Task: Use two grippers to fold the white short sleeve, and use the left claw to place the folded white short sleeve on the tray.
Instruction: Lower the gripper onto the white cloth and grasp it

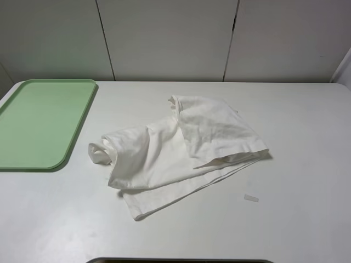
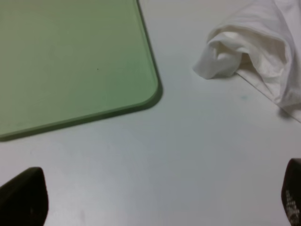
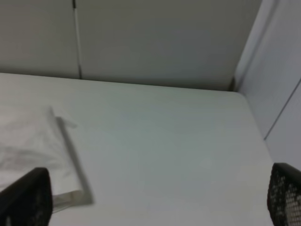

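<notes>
A flat pale green plastic rectangular tray with rounded corners and a low rim sat at the left of the white table, its floor showing plain green all over. The large plain white cotton T-shirt lay off the tray, on the table's middle, well apart from the rim. It was wrinkled and partly folded, with one layer doubled over on its right half. Its long axis ran diagonally from the near left to the far right. A bunched sleeve at its left end pointed toward the tray. A small white tape strip lay on the table just beyond the shirt's near right edge.

Neither arm appeared in the high view. In the left wrist view the left gripper stood wide. Its black fingers sat at opposite edges of the picture with only tabletop between them, near the tray's rounded corner and the bunched sleeve. The right gripper was likewise spread wide over bare table beside the shirt's folded edge, and its fingers touched nothing.
</notes>
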Available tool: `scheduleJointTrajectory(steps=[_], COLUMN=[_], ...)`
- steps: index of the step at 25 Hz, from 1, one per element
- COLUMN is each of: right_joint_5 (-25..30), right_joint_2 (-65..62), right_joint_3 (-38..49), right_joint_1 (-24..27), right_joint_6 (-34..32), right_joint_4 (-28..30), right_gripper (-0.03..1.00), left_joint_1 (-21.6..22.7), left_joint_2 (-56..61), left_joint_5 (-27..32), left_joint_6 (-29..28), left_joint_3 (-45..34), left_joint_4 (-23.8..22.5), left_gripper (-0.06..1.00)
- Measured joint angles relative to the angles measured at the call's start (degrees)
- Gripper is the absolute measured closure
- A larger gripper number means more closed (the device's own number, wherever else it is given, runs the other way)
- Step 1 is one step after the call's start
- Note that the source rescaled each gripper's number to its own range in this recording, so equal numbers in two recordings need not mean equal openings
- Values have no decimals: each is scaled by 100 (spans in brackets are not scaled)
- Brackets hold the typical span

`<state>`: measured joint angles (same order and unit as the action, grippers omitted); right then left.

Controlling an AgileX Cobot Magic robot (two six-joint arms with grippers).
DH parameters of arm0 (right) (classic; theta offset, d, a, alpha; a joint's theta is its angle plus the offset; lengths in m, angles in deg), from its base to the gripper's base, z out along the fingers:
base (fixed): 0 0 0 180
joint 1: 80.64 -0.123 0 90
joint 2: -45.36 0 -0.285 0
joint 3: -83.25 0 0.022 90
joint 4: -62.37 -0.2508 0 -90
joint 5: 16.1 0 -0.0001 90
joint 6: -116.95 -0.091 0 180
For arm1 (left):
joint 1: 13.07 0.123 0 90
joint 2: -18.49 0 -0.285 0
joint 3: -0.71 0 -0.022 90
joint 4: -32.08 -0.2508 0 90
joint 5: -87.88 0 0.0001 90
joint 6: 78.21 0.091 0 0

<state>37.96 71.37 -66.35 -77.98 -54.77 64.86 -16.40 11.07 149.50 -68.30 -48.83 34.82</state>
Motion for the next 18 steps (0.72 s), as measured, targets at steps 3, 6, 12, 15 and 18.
scheduleJointTrajectory(steps=[3, 6, 12, 15, 18], right_joint_5=[5, 122, 579, 569, 554], right_joint_2=[-696, -1222, -1853, -1853, -1853], right_joint_3=[528, 876, 1631, 1806, 1806], right_joint_1=[0, 0, 0, 0, 0], right_joint_6=[0, 0, 0, 0, -6], right_joint_4=[-176, -249, -730, -814, -826], right_gripper=[-3, -3, -3, -3, -3], left_joint_1=[0, 0, 0, 0, 0], left_joint_2=[0, 0, 0, 0, 0], left_joint_5=[0, 0, 0, 0, -5], left_joint_6=[0, 0, 0, 0, 0], left_joint_3=[0, 0, 0, 0, 0], left_joint_4=[0, 0, 0, 0, 0], left_gripper=[-6, -6, -6, -6, -6])
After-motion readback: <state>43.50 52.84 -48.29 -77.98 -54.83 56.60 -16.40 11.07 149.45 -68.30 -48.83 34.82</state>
